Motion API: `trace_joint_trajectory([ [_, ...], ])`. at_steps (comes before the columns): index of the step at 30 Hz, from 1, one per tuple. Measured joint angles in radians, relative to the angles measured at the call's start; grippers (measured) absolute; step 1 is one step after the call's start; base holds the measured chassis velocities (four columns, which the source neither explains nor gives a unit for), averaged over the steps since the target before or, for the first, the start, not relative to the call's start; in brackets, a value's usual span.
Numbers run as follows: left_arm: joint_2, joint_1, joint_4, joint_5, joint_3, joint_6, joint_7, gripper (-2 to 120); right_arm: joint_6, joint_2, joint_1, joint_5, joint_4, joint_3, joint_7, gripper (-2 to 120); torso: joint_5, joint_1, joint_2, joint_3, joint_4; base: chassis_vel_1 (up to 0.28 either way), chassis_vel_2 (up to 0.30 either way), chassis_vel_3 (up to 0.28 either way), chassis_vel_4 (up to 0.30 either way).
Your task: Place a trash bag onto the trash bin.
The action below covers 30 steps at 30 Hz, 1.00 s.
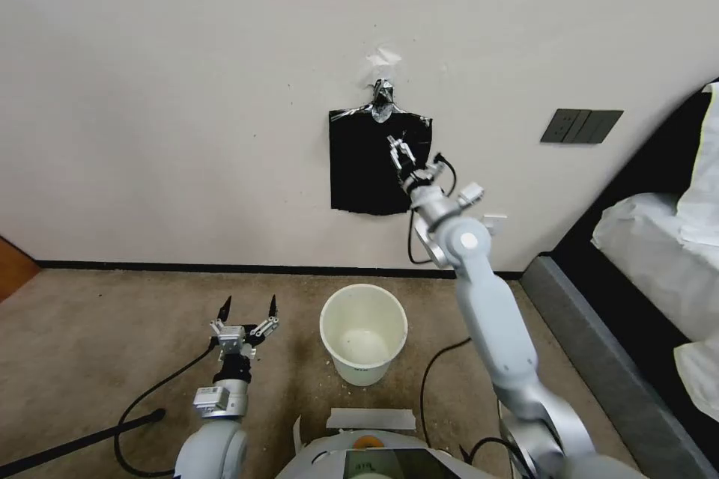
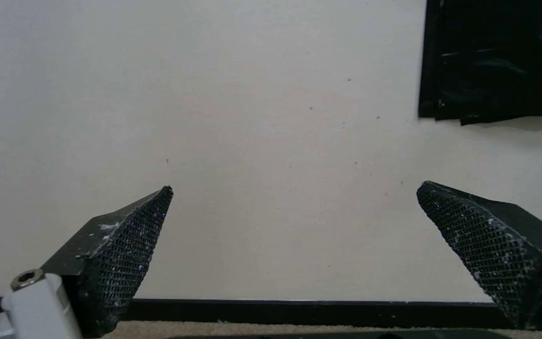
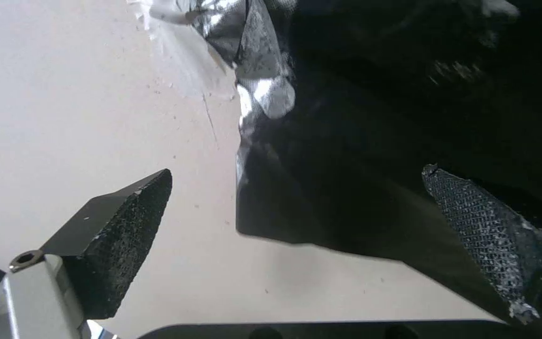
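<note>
At centre of the head view our right pincer (image 1: pixel 400 152) spreads wide against the sheaf of black bags (image 1: pixel 371 165) taped to the wall (image 1: pixel 187 90); no single trash bag is free of it yet. The film looks thin, limp, slick and very light, so we judge a pinch on the outermost sheet's free edge best. The trash bin (image 1: pixel 364 333) stands empty at lower centre, and our left pincer (image 1: pixel 248 308), also wide, waits at lower left.

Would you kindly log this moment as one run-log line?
right gripper: open, raised at taped sheaf of black plastic bags on wall | left gripper: open, low, idle | round cream-white plastic bin: unlined, on carpet
</note>
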Motion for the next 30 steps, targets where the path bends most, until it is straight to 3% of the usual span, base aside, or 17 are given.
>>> trace_joint_trajectory([
  [20, 0.017, -0.010, 0.026, -0.056, -0.037, 0.004, 0.001, 100, -0.001, 0.083, 0.151, -0.088, -0.131, 0.014, -0.054, 100, 0.0003, 0.000, 0.000, 0.000, 0.0002, 0.000, 0.000, 0.000, 0.000],
  [28, 0.024, -0.010, 0.013, -0.065, -0.045, 0.005, 0.001, 100, 0.000, 0.090, 0.161, -0.098, -0.148, 0.014, -0.063, 80, 0.0002, 0.000, 0.000, 0.000, 0.0001, 0.000, 0.000, 0.000, 0.000],
  [30, 0.024, -0.008, 0.011, -0.066, -0.045, 0.006, 0.001, 100, 0.000, 0.090, 0.164, -0.098, -0.153, 0.017, -0.064, 70, 0.0002, 0.000, 0.000, 0.000, 0.0002, 0.000, 0.000, 0.000, 0.000],
])
